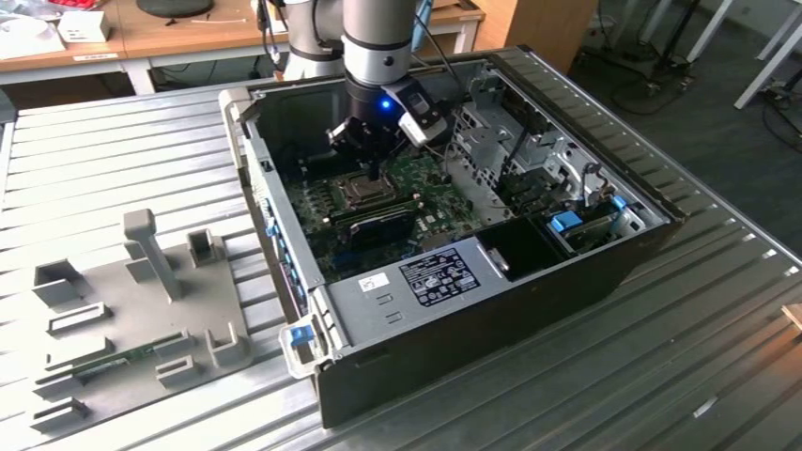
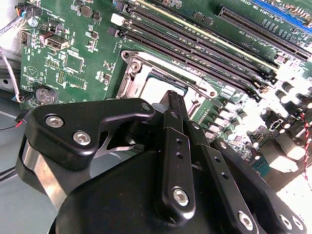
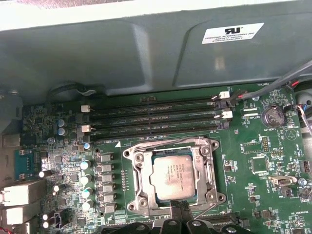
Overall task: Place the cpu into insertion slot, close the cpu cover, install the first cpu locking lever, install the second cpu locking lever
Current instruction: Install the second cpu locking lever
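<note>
The cpu [image 3: 170, 178] lies flat in the insertion slot [image 3: 131, 204], its pale silvery face showing through the window of the cpu cover [image 3: 209, 170], which rests down around it. A thin wire lever [image 3: 207, 208] slants out at the socket's near corner. My gripper [image 3: 179, 209] hovers at the socket's edge, black fingers [image 2: 173, 146] pressed together and shut, with nothing visible between them. In the second wrist view the tip of the gripper [image 2: 170, 97] meets the socket rim beside the cpu [image 2: 155, 87]. The exterior view shows the gripper [image 1: 374, 172] just above the socket [image 1: 364, 192] inside the open case.
Long black memory slots [image 3: 156, 119] run beside the socket, with the grey case wall [image 3: 122, 53] behind. Cables [image 3: 287, 80] hang at one corner. A metal drive cage [image 1: 501, 141] stands at the exterior view's right of the board. A grey fixture tray [image 1: 138, 310] lies on the table outside.
</note>
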### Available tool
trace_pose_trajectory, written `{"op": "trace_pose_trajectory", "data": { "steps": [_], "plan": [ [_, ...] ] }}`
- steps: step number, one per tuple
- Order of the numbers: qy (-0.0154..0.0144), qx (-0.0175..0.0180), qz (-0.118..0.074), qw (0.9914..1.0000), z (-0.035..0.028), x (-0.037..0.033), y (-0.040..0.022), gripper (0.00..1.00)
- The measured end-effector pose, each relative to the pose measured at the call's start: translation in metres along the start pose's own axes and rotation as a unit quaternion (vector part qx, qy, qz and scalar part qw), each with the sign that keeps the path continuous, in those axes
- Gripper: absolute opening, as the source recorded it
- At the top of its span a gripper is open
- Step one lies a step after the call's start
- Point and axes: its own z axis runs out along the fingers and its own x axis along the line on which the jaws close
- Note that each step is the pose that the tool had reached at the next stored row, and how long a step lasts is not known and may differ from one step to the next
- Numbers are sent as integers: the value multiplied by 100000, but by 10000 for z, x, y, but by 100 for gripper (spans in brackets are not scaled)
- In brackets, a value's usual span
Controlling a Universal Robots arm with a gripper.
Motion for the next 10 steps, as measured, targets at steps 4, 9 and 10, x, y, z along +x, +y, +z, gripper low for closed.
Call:
{"op": "trace_pose_trajectory", "data": {
  "steps": [4,9,10],
  "plan": [
    [13,21,-6,100000,-3,-1,-5,10],
    [7,11,-2,100000,-4,-4,-36,10],
    [7,11,-1,100000,-4,-5,-46,10]
  ]
}}
